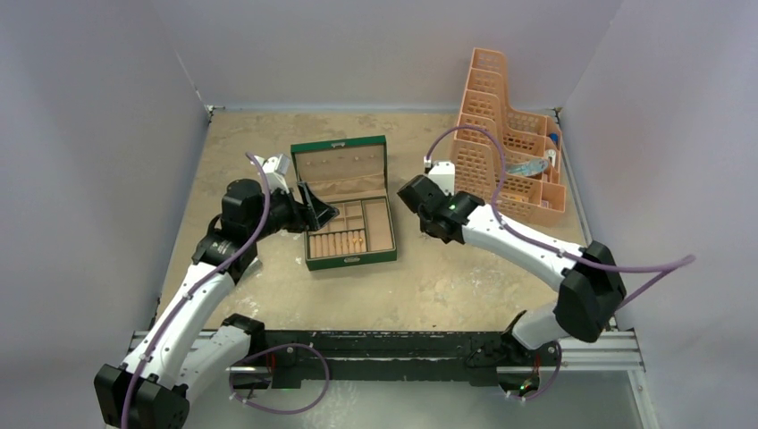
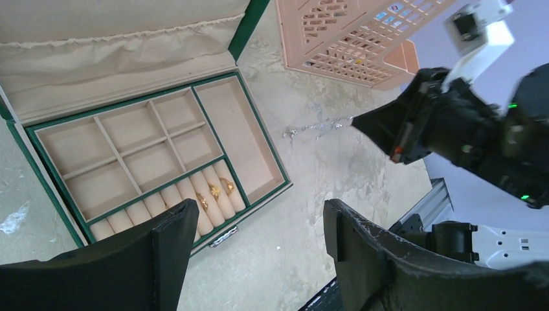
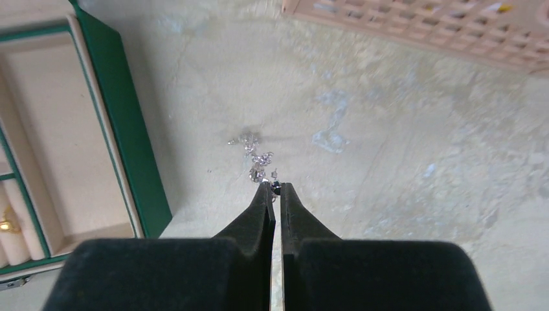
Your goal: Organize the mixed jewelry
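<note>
The mixed jewelry shows as a small silvery chain (image 3: 256,155) on the table right of the green box (image 3: 123,129), and three gold rings (image 2: 213,191) tucked in the box's roll slots. My right gripper (image 3: 275,188) is shut, its tips pinching the near end of the chain. The rest of the chain trails away from the tips towards the box. From the left wrist the chain (image 2: 317,126) stretches left from the right gripper (image 2: 355,123). My left gripper (image 2: 259,220) hovers open over the box's left side, holding nothing.
The green box (image 1: 349,261) stands open at the table's middle, lid (image 1: 340,165) upright, with several beige compartments. A peach lattice basket (image 1: 501,152) stands at the back right, close behind the right arm. Grey walls close in three sides.
</note>
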Controlling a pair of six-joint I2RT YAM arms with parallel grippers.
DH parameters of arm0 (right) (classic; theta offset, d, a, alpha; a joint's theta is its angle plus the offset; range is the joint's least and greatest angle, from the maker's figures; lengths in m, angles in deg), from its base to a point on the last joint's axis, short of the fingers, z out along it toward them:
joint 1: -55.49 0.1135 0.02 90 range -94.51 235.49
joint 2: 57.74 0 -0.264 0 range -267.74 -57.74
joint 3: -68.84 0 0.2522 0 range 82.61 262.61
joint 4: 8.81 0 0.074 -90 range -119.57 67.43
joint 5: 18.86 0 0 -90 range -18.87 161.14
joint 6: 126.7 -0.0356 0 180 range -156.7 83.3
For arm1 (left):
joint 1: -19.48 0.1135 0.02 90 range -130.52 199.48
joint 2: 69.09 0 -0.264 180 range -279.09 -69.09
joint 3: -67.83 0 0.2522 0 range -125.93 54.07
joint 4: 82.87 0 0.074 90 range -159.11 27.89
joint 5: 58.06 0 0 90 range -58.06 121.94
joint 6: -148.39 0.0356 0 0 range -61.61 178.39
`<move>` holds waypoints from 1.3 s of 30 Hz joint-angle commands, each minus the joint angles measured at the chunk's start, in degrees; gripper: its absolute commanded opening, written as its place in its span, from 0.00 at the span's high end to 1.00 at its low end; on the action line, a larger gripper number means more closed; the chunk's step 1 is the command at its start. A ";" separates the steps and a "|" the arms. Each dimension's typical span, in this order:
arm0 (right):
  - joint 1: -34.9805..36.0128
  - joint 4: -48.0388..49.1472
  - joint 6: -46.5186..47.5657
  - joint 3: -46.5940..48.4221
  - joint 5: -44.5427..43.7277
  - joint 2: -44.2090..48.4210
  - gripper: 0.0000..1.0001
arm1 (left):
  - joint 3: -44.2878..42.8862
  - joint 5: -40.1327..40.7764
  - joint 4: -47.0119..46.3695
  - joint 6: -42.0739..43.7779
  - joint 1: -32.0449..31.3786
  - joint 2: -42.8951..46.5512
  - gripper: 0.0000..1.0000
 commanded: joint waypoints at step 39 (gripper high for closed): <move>7.00 51.25 33.49 14.85 14.37 -7.18 1.00 | -5.88 39.58 9.89 -9.42 0.03 7.59 0.27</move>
